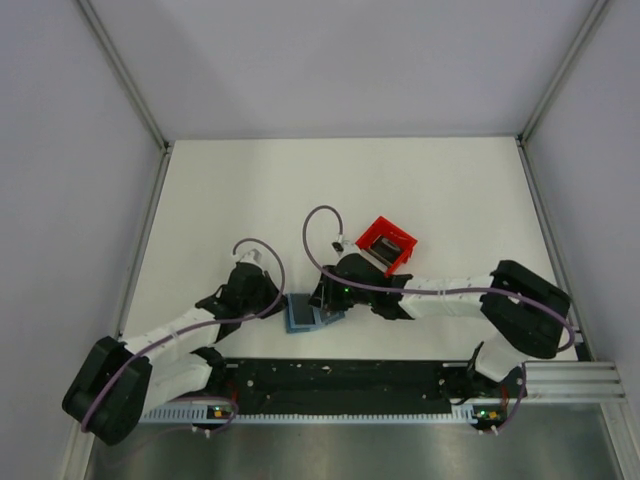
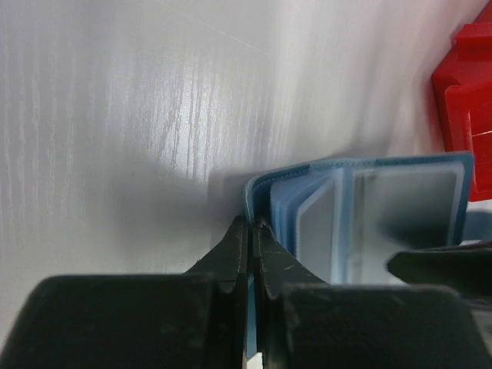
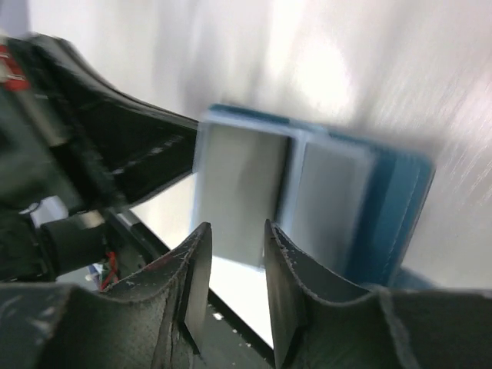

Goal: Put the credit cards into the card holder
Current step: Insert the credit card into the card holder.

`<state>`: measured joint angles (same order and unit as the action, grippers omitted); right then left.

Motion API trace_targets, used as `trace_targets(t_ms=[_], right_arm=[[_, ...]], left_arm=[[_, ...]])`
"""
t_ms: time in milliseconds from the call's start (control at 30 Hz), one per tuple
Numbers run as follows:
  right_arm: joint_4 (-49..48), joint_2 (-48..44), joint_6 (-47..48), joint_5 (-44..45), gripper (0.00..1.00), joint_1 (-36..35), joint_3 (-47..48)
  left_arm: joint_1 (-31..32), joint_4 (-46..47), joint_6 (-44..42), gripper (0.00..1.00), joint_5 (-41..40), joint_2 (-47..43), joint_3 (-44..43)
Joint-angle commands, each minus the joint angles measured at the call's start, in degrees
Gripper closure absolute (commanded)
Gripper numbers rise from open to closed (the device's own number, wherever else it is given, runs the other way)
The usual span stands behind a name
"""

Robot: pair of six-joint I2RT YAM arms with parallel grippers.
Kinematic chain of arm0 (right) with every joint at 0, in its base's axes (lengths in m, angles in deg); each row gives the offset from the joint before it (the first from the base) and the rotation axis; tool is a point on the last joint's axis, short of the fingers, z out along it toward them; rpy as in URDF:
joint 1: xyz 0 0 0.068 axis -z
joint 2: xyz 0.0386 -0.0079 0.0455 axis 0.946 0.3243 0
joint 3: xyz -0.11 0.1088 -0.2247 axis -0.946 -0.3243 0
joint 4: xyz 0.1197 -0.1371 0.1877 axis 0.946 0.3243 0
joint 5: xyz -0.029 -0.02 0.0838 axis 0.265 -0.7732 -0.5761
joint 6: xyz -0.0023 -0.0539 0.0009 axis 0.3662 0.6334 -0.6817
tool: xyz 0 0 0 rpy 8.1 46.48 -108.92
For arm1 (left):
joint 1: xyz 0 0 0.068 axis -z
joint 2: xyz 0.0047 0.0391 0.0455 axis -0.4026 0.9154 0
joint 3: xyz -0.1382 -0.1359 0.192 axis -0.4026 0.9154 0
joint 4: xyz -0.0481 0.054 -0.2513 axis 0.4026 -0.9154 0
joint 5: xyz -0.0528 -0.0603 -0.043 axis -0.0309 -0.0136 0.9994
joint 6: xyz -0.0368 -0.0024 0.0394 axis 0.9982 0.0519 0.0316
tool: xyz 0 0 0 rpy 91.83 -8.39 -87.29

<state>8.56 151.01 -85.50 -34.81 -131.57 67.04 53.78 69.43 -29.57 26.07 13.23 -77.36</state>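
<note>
White tabletop (image 2: 154, 115). Teal card holder (image 2: 307, 215), likely light and floppy, pinched at cover edge by left gripper (image 2: 251, 227); right gripper (image 3: 236, 227) parted, empty.

Bright light glares off the white table (image 2: 154, 115) (right wrist view smeared with blur), leaving soft shadow beside the card holder (image 2: 400, 192).

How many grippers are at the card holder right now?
2. The left gripper pinches one edge of the card holder; the right gripper hangs open over its pockets, contact unclear.
</note>
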Motion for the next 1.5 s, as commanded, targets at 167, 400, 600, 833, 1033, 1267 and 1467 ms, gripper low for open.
trace_targets(t_ms=[167,400,600,833,1033,1267,1467], right_arm=[[3.51,-6.03,3.3,4.58,0.64,-0.42,0.74],[1.66,-0.41,1.2,-0.61,0.63,-0.77,2.58],[1.23,3.9,-0.39,-2.8,0.63,-1.21,3.73],[-4.66,6.28,-1.88,-8.07,0.65,-1.56,3.12],[-9.15,6.2,-2.06,-9.93,0.76,-1.47,2.59],[-6.51,4.09,-1.01,-7.73,0.77,-1.21,2.24],[-5.84,1.37,0.83,-7.04,0.75,-0.51,1.53]], left_arm=[[0.19,-3.7,0.59,1.0,-0.75,-2.4,0.59],[0.19,-4.23,0.59,1.0,-0.93,-2.75,0.68],[0.11,-4.23,0.68,1.0,-0.84,-2.75,0.77],[0.19,-3.88,0.68,1.0,-0.75,-2.57,0.77],[0.19,-3.7,0.77,1.0,-0.66,-2.48,0.77],[0.19,-4.14,0.77,1.0,-0.84,-3.01,0.94],[0.19,-4.84,0.59,1.0,-1.1,-3.19,0.68]])
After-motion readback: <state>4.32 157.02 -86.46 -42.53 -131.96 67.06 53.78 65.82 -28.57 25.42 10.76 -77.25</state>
